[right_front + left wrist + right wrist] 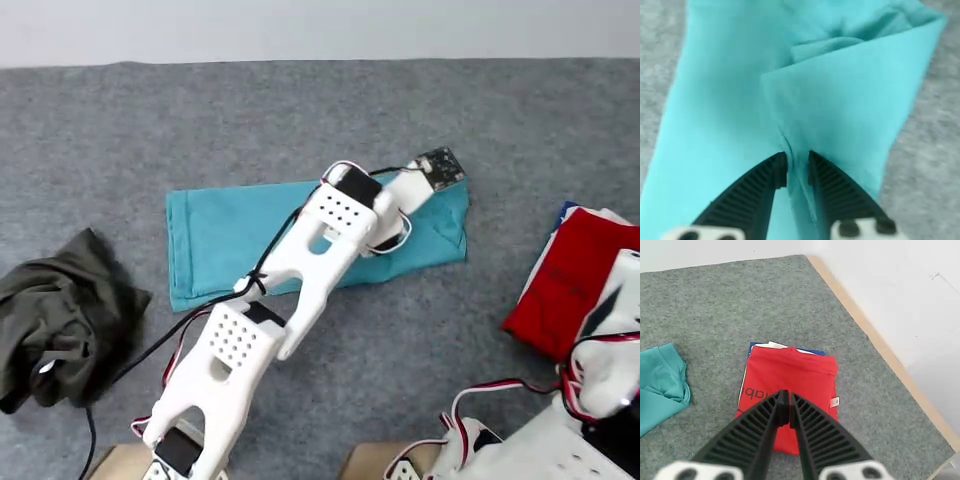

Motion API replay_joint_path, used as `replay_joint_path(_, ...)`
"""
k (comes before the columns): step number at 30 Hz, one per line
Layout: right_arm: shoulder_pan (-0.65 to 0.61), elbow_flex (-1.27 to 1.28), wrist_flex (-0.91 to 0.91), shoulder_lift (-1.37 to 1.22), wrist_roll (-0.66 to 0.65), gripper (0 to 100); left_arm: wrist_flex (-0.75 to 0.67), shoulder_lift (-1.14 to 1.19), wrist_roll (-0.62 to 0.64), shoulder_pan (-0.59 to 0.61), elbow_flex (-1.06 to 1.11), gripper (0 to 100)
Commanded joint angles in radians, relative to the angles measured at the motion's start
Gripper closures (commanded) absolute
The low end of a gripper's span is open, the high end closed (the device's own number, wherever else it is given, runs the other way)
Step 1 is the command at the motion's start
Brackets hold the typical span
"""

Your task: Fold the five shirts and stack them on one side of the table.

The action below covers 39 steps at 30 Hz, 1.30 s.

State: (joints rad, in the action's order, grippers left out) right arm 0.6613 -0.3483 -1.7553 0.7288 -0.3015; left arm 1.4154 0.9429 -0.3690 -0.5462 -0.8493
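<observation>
Left claw (797, 167) slightly open over a raised ridge of the teal shirt (855, 100); cloth sits between the ribbed fingers (760, 185), but it is not pinching the fabric. The claw is at the shirt's end nearer the stack, where one layer is already turned over; judged purpose: to carry that end across for the next fold. From above, the teal shirt (230, 240) lies as a long flat band in the middle of the desk (400, 110).

Right claw (789, 401) drawn together, holding nothing; it hangs above the red shirt (790, 372), which tops the stack at the desk's right side; blue and white edges show beneath it. Likely parked there to stay clear of the fold.

Crumpled dark shirt (60, 310) sits at the far left, not yet folded; task judged past halfway.
</observation>
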Motion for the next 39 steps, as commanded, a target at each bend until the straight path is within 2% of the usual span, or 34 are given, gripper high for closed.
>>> replay_joint_path(1, 0.012, 0.005, -0.039, 0.005, -0.005, 98.9, -0.026, -0.021, 0.008, 0.029, -0.044, 90)
replay_joint_path(4, 0.010, 0.005, -0.041, 0.008, -0.005, 98.9, -0.017, -0.014, 0.008, 0.051, -0.099, 86)
replay_joint_path(8, 0.010, 0.005, -0.041, 0.010, -0.005, 98.9, -0.005, -0.020, 0.005, 0.061, -0.143, 85)
replay_joint_path(10, 0.010, 0.005, -0.041, 0.010, -0.005, 98.9, 0.052, -0.023, 0.002, 0.055, -0.193, 85)
replay_joint_path(16, 0.010, 0.005, -0.041, 0.010, -0.005, 98.9, 0.344, -0.018, 0.005, -0.028, -0.427, 85)
replay_joint_path(19, 0.010, 0.005, -0.041, 0.010, -0.005, 98.9, 0.342, -0.025, 0.009, -0.060, -0.438, 90)
replay_joint_path(22, 0.010, 0.005, -0.041, 0.010, -0.005, 98.9, 0.342, -0.035, 0.009, -0.107, -0.366, 92)
replay_joint_path(30, 0.013, 0.005, -0.041, 0.010, -0.009, 98.9, 0.339, -0.163, 0.003, -0.262, 0.035, 85)
replay_joint_path(34, 0.013, 0.005, -0.041, 0.004, -0.008, 98.9, 0.334, -0.181, -0.020, -0.276, 0.133, 85)
replay_joint_path(39, 0.012, 0.005, -0.041, 0.004, -0.005, 98.9, 0.284, -0.150, -0.032, -0.242, 0.131, 85)
